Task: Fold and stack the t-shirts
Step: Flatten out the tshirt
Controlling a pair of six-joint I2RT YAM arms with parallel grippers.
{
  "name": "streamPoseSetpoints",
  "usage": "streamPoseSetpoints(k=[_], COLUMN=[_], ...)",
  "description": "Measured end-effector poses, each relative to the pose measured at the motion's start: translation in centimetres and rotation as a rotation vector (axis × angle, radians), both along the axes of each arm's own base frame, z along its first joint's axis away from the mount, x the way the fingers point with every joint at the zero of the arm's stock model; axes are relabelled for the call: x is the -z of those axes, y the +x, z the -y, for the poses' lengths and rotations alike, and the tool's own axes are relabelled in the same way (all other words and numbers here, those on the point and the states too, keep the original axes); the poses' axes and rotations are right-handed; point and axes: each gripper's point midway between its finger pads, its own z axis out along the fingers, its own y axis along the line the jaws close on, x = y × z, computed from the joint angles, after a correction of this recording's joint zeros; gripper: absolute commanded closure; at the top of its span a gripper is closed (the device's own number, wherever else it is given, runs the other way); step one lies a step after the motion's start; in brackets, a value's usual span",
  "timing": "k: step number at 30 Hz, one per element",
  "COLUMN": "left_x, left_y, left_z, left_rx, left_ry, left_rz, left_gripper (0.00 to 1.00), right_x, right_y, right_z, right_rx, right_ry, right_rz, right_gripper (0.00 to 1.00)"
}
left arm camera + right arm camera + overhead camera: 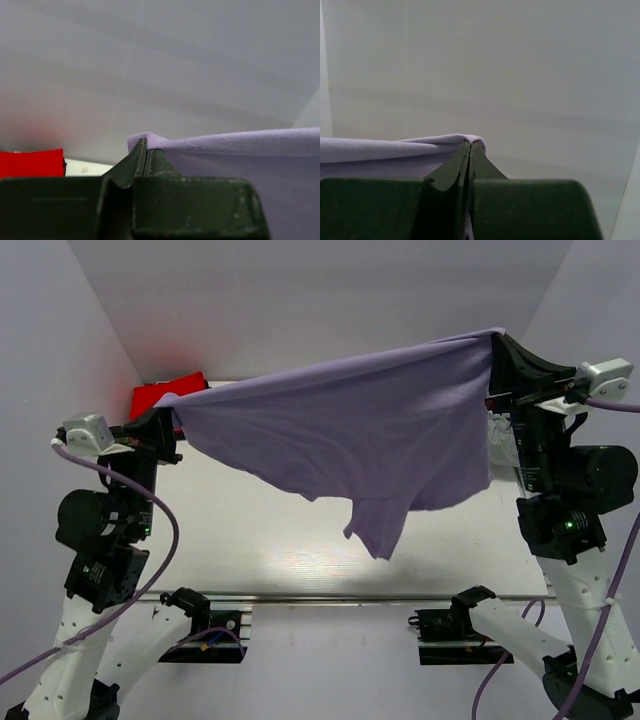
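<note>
Your lavender t-shirt (360, 430) hangs spread across the middle of the top view, stretched in the air between both arms. Its lower edge sags, and what may be a sleeve dangles toward the white table (250, 540). The left gripper (172, 420) is clamped tight on its left corner, and the right gripper (497, 348) is pinched on the higher right corner. The red t-shirt (165, 393) lies at upper left, just behind the left gripper and mostly hidden.

White shells and black joint housings on left arm (100, 575) and right arm (590, 480); lavender cables (176, 535) trailing, one green light (569, 524).
</note>
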Motion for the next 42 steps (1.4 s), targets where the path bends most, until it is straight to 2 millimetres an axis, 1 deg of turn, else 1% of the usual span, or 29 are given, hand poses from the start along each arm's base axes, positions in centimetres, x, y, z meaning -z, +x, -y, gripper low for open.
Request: streamPoseSetpoints(k=[2,4,6,7,8,9,10,12,13,14,15,16,17,18,19,20,21,22,23,24,25,27,29,31,34,36,38,40,42], left_x=[0.7,2.1,4.6,6.0,8.0,10.3,13.1,18.7,22.1,26.0,29.7,32.7,35.6,38.2,40.3,41.9,43.0,43.4,43.5,43.2,42.8,41.7,40.9,40.5,40.8,41.5,42.9,44.6,46.1], left_y=[0.9,2.6,5.1,6.3,7.8,9.4,11.1,14.0,15.2,16.1,16.6,16.8,17.1,17.2,17.3,17.6,17.9,18.4,19.0,19.6,19.9,20.0,19.5,18.2,15.0,13.1,11.1,8.7,6.6], left_z=[0.4,0.9,1.5,1.8,2.2,2.6,3.0,3.7,4.1,4.3,4.4,4.3,4.1,3.7,3.1,2.6,2.2,1.7,1.5,1.2,0.8,0.2,-0.2,-0.6,-1.3,-1.3,-1.5,-1.6,-1.8], left_rx=[0.001,-0.011,-0.039,-0.053,-0.073,-0.095,-0.123,-0.169,-0.187,-0.201,-0.218,-0.233,-0.249,-0.275,-0.303,-0.331,-0.355,-0.383,-0.4,-0.412,-0.419,-0.421,-0.412,-0.397,-0.376,-0.357,-0.347,-0.336,-0.329], left_ry=[-0.003,-0.005,0.007,0.013,0.023,0.036,0.056,0.091,0.12,0.154,0.188,0.205,0.24,0.258,0.271,0.28,0.279,0.271,0.26,0.243,0.224,0.189,0.16,0.138,0.113,0.085,0.056,0.034,0.016], left_rz=[-0.034,-0.092,-0.175,-0.219,-0.278,-0.345,-0.428,-0.578,-0.662,-0.761,-0.855,-0.937,-1.012,-1.093,-1.165,-1.23,-1.277,-1.308,-1.323,-1.325,-1.321,-1.303,-1.287,-1.276,-1.295,-1.312,-1.346,-1.391,-1.434], left_gripper=[1.0,1.0,1.0,1.0,1.0,1.0,1.0,0.99,0.92,0.85,0.57,0.42,0.29,0.17,0.05,0.01,0.01,0.01,0.01,0.01,0.01,0.01,0.01,0.01,0.01,0.01,0.01,0.01,0.01], right_x=[0.3,1.1,3.0,4.7,6.4,8.5,10.9,17.7,21.4,25.3,29.4,33.2,36.3,39.6,42.2,44.0,45.4,46.4,47.3,48.0,48.4,47.7,46.2,44.4,41.6,41.1,42.3,45.6,48.5], right_y=[0.5,2.1,4.5,6.6,8.6,10.8,12.9,17.7,19.8,21.6,23.2,24.4,25.3,26.4,27.6,29.0,30.2,31.2,31.6,31.3,30.7,29.7,27.7,25.6,21.4,18.9,16.3,13.2,11.0], right_z=[-0.1,-0.4,-0.8,-1.5,-2.0,-2.6,-3.2,-4.8,-5.6,-6.3,-7.1,-7.6,-8.1,-8.4,-9.1,-9.7,-10.2,-10.7,-11.1,-11.2,-11.3,-11.5,-11.2,-10.9,-10.0,-9.6,-8.9,-7.9,-6.7], right_rx=[0.007,0.022,0.048,0.059,0.071,0.083,0.094,0.107,0.106,0.105,0.097,0.093,0.09,0.094,0.088,0.085,0.083,0.074,0.067,0.058,0.044,0.009,-0.019,-0.048,-0.087,-0.112,-0.125,-0.108,-0.064], right_ry=[-0.003,-0.004,-0.006,-0.017,-0.026,-0.035,-0.045,-0.086,-0.109,-0.135,-0.156,-0.18,-0.201,-0.216,-0.233,-0.24,-0.248,-0.255,-0.258,-0.256,-0.266,-0.264,-0.25,-0.222,-0.163,-0.115,-0.066,-0.041,-0.025], right_rz=[-0.01,-0.039,-0.091,-0.141,-0.186,-0.242,-0.301,-0.461,-0.548,-0.638,-0.728,-0.818,-0.892,-0.978,-1.05,-1.1,-1.137,-1.161,-1.186,-1.214,-1.24,-1.239,-1.229,-1.205,-1.161,-1.158,-1.192,-1.284,-1.382], right_gripper=[1.0,1.0,1.0,1.0,1.0,1.0,1.0,1.0,1.0,1.0,1.0,0.91,0.78,0.68,0.64,0.59,0.59,0.5,0.17,0.1,0.1,0.1,0.1,0.1,0.1,0.1,0.1,0.1,0.1])
